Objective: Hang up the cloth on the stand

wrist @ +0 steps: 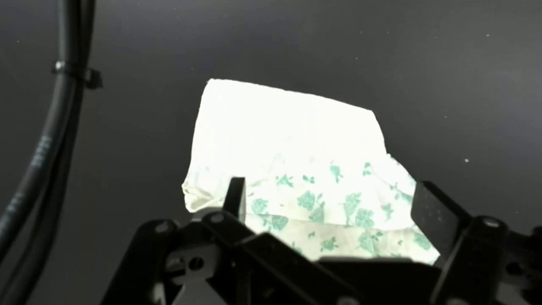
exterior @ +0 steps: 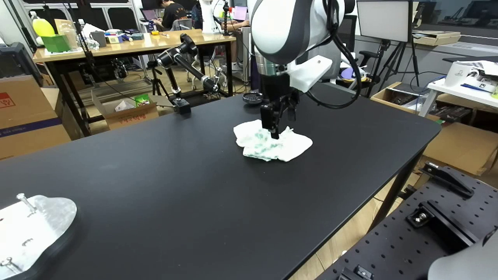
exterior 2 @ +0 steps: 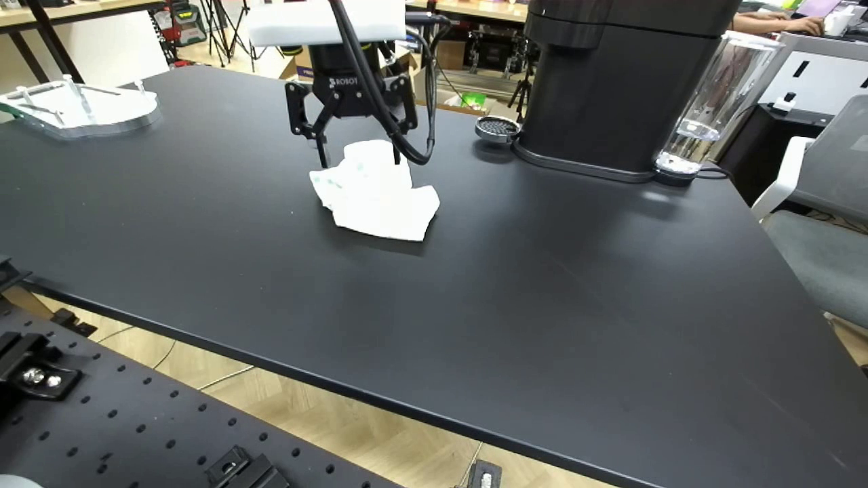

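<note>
A white cloth with a green floral print lies folded and crumpled on the black table; it shows in both exterior views and in the wrist view. My gripper is over it, pointing down, in both exterior views. In the wrist view the two fingers are wide apart, with the printed part of the cloth between them and nothing clamped. I cannot tell how far the fingertips are from the cloth or whether they touch it. I cannot make out an upright stand in any view.
A white rounded board with metal pegs lies at one end of the table, also in an exterior view. A black appliance with a round tray and clear tank stands behind the cloth. A perforated black plate adjoins the table.
</note>
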`<action>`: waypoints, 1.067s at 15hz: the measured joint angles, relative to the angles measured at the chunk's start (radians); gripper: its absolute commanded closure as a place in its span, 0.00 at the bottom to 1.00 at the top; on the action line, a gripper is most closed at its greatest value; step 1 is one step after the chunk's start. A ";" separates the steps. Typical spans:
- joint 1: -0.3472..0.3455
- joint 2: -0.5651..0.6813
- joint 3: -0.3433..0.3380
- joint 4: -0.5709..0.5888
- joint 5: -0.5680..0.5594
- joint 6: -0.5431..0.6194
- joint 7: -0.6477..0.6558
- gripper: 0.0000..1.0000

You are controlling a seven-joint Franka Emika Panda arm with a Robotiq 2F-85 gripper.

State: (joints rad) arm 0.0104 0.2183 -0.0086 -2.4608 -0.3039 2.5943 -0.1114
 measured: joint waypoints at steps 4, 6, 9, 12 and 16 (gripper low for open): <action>0.023 0.071 0.002 0.045 0.000 0.003 -0.003 0.28; 0.029 0.096 0.002 0.062 0.002 0.012 -0.007 0.36; 0.033 0.118 0.003 0.077 0.005 0.038 -0.011 0.59; 0.034 0.121 0.013 0.078 0.017 0.084 -0.017 0.80; 0.034 0.120 0.044 0.073 0.076 0.123 -0.038 1.00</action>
State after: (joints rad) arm 0.0439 0.3381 0.0353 -2.3873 -0.2281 2.7169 -0.1495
